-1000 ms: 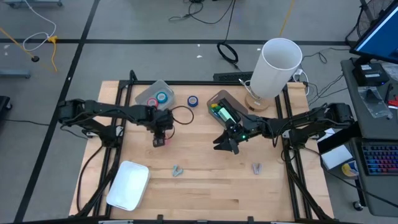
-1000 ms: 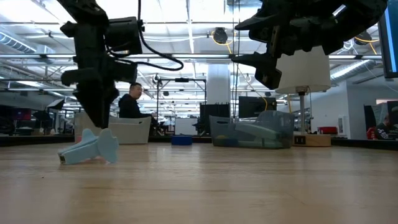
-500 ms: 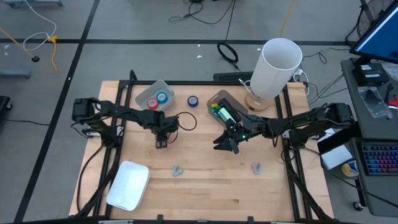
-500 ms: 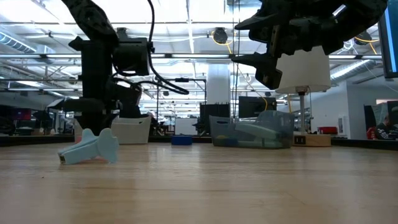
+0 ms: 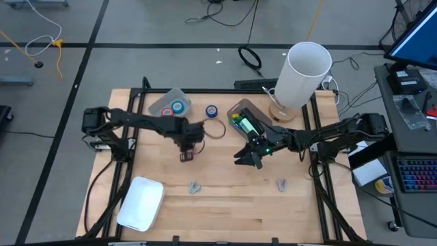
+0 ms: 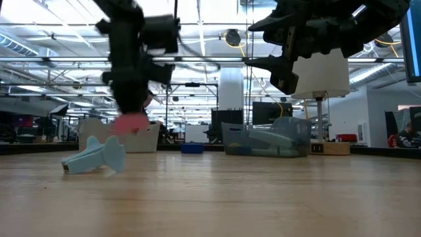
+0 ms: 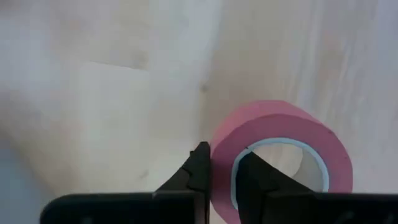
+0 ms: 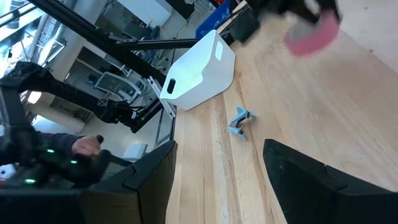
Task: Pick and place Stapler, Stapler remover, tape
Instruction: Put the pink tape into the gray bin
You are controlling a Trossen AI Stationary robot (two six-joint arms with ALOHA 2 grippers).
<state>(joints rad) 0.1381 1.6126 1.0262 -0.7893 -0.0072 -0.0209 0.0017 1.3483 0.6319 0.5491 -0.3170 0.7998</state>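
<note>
High view: we are seeing the left gripper (image 5: 186,154) hanging over the middle of the wooden table (image 5: 225,205), clamped on a pink tape roll (image 5: 186,156). In the left wrist view we are watching its two dark fingers (image 7: 200,171) pinching the wall of that pink tape roll (image 7: 280,134), one finger outside the ring and one inside the pale core. In the low view the roll (image 6: 129,121) is hanging clear of the tabletop under the blurred left arm.

We are seeing the right gripper (image 5: 247,159) waiting near the table's centre, just in front of a clear bin (image 5: 243,117) that is holding green and yellow items. In the right wrist view its fingers (image 8: 149,171) are standing spread wide apart with nothing between them.

Other tape is sitting toward the far edge: a blue tape roll (image 5: 212,110) is lying alone on the wood, and more rolls are resting in a clear tray (image 5: 168,104) to its left. Two pale blue staple removers are lying on the near half of the table, one (image 5: 194,187) near the middle and one (image 5: 281,184) further right; the nearer one (image 6: 95,155) is showing large in the low view. A white container (image 5: 141,203) is sitting at the near left corner, and a tall white cylinder (image 5: 304,72) is standing at the far right.
</note>
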